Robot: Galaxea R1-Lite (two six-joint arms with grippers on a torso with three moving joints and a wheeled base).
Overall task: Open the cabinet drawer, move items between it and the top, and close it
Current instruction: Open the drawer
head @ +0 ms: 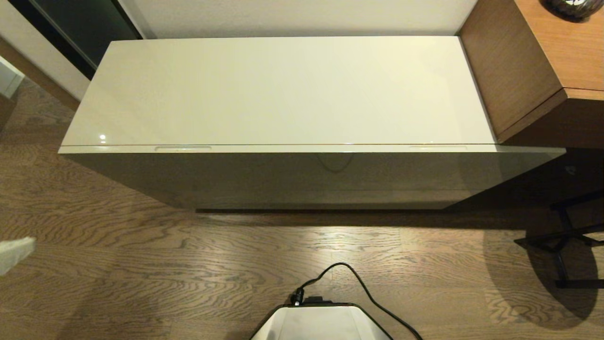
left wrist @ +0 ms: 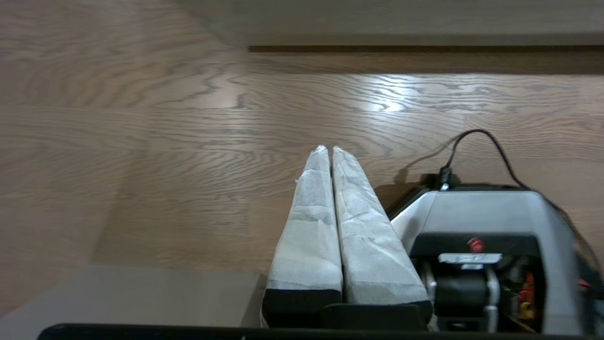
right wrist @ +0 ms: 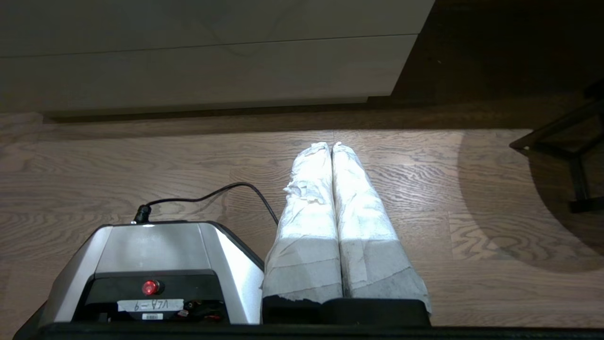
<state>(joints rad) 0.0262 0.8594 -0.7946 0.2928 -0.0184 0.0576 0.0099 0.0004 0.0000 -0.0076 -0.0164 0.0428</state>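
Observation:
The cabinet drawer (head: 311, 148) is pushed fully in, and only its front edge shows, with two slim slots (head: 183, 148). Above it the top (head: 283, 89) lies bare and glossy cream-white. No tissue pack or slippers are in view. My left gripper (left wrist: 329, 148) is shut with nothing in it; it hangs low over the wood floor, left of my base, pointing at the cabinet. My right gripper (right wrist: 331, 144) is also shut and holds nothing, low on the other side of the base. The cabinet's front (right wrist: 198, 71) is ahead of it.
A brown wooden desk (head: 542, 61) butts against the cabinet's right end. Black stand legs (head: 566, 241) are on the floor at the right. My base (head: 321, 323) and its black cable (head: 363, 283) sit in front of the cabinet on the wood floor.

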